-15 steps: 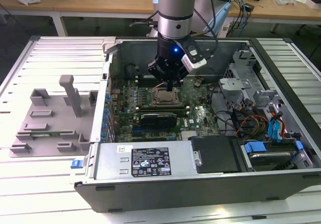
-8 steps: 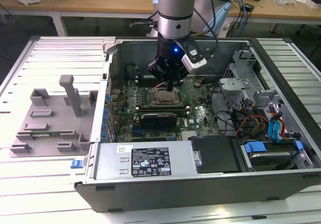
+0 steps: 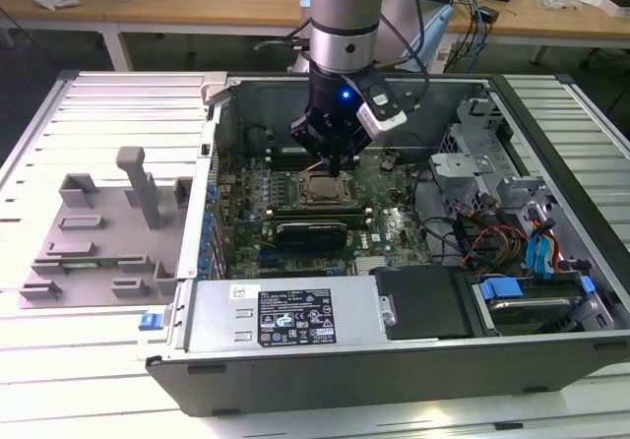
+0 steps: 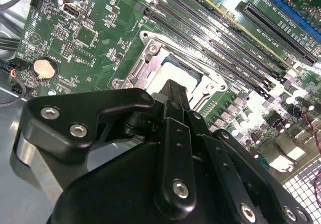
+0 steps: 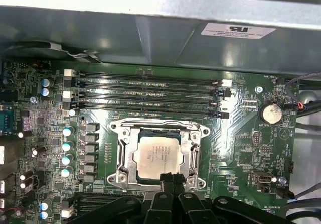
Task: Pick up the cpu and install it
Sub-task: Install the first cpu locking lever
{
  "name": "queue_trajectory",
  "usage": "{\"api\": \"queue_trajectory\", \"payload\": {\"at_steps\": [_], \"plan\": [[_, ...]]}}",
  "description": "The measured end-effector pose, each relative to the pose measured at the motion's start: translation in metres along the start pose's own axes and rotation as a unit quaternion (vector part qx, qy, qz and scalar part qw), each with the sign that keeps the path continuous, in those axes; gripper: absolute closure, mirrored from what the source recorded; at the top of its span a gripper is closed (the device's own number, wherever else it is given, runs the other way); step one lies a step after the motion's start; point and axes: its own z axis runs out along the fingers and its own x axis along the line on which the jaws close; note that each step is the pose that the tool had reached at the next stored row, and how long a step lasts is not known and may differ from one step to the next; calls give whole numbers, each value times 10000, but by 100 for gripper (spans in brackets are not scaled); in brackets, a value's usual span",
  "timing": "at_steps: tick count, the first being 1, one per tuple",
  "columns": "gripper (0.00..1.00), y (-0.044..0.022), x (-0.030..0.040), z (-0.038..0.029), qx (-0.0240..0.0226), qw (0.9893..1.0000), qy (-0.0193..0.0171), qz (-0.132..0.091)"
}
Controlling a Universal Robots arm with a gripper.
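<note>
1. Exterior view: arm hangs straight down into the open computer case (image 3: 551, 360). The gripper (image 3: 340, 166) sits just over the motherboard socket (image 3: 328, 191), close to the board. The cpu (image 3: 326, 192) shows as a pale square inside the socket frame, directly under the fingertips. Grey fixture tray (image 3: 98, 232) lies well apart, outside the case on the exterior view's left.
2. First wrist view: cpu (image 5: 158, 156) lies flat, seated in the socket (image 5: 125, 156), metal frame around it on all sides. Fingertips (image 5: 172, 179) are pinched together with no gap, nothing between them, at the cpu's near edge. Can't tell whether they touch it. Memory slots (image 5: 150, 96) run beyond the socket.
3. Second wrist view: gripper linkage (image 4: 170, 184) covers most of the foreground. Finger (image 4: 173, 91) ends over the socket (image 4: 150, 63); part of the cpu (image 4: 175, 69) shows just past the tip, inside the frame. Coin cell (image 4: 44, 69) lies off to one side on the board.
</note>
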Motion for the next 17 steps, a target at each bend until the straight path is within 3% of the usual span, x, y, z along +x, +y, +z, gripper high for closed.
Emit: {"api": "queue_trajectory", "payload": {"at_steps": [1,3,5,7,9,12,15,16,17], "plan": [[89,1,1,0,-105,9999,-6,3],[89,1,3,1,-368,9993,-23,12],[89,11,50,10,-408,9992,-30,13],[89,17,65,23,-408,9991,-30,70],[89,18,65,43,-400,9987,-29,304],[89,19,67,47,-407,9984,-30,400],[89,31,116,45,-540,9977,-39,405],[89,37,140,44,-650,9970,-46,410],[89,39,148,44,-717,9966,-49,411]]}}
